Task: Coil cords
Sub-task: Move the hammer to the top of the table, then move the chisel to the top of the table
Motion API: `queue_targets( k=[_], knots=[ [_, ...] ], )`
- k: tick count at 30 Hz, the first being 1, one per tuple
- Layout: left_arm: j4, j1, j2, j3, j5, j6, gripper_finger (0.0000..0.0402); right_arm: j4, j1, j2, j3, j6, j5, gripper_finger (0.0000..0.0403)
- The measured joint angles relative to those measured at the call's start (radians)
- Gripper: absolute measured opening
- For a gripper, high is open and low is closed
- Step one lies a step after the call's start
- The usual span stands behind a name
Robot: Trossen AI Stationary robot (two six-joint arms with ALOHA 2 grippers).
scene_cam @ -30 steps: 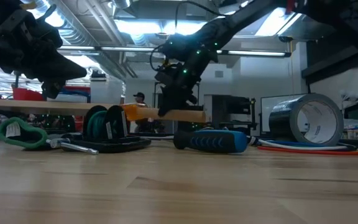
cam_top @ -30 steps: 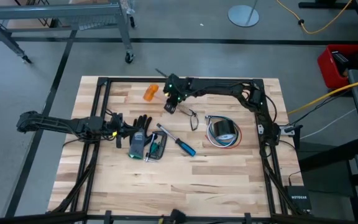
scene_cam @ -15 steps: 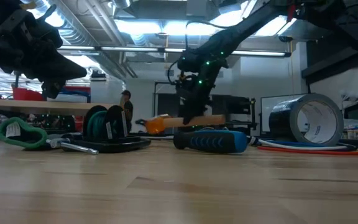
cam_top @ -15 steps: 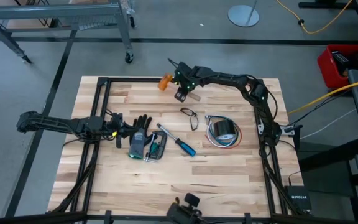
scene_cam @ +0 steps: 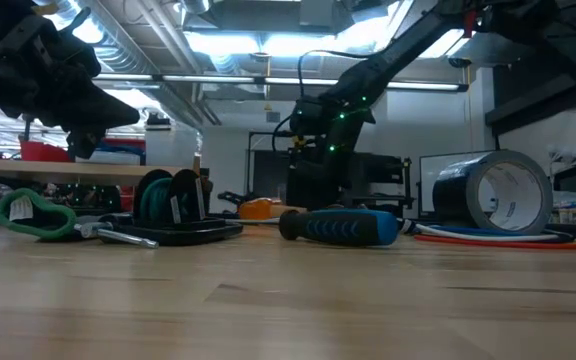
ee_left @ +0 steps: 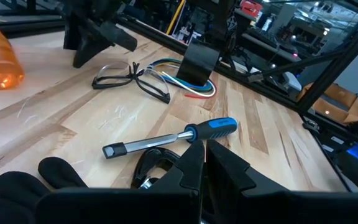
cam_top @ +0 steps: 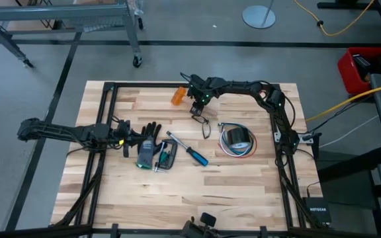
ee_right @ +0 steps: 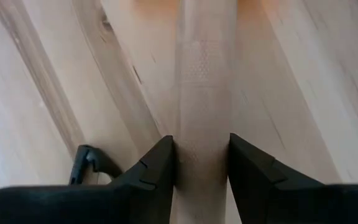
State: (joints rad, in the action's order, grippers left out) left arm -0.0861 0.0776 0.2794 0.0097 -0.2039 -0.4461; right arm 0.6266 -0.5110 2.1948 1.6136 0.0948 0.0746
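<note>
- We count two arms, one hammer (cam_top: 185, 98), one screwdriver (cam_top: 189, 151), one roll of grey tape (cam_top: 238, 137) and one grey and black glove (cam_top: 141, 131).
- The right gripper (cam_top: 196, 106) is at the far middle of the table (cam_top: 243, 192); its fingers (ee_right: 151, 169) are clamped on the pale wooden hammer handle, and the orange head lies beside it.
- The left gripper (cam_top: 128, 137) waits at the left side, fingers together.
- A pair of black-framed glasses (cam_top: 203, 123) lies just near the right gripper.
- Red, white and blue wires (cam_top: 227, 150) curve around the tape.
- A teal cord (scene_cam: 30, 214) lies coiled by the glove.
- The near half of the wooden table is open.
</note>
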Motion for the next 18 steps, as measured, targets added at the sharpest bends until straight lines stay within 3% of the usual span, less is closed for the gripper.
queue_targets(
  k=[3,11,18],
  knots=[
    [0.001,0.0,0.0,0.0,0.0,0.0,0.001,-0.027,0.0,0.002,-0.002,0.0,-0.001,0.0144],
    [0.026,0.0,0.001,0.0,-0.001,-0.02,0.001,-0.108,0.001,0.011,-0.007,-0.067,-0.046,0.0265],
    [0.045,0.0,0.006,0.0,-0.001,-0.039,0.001,-0.099,0.001,0.01,-0.007,-0.075,-0.028,0.0302]
  ],
)
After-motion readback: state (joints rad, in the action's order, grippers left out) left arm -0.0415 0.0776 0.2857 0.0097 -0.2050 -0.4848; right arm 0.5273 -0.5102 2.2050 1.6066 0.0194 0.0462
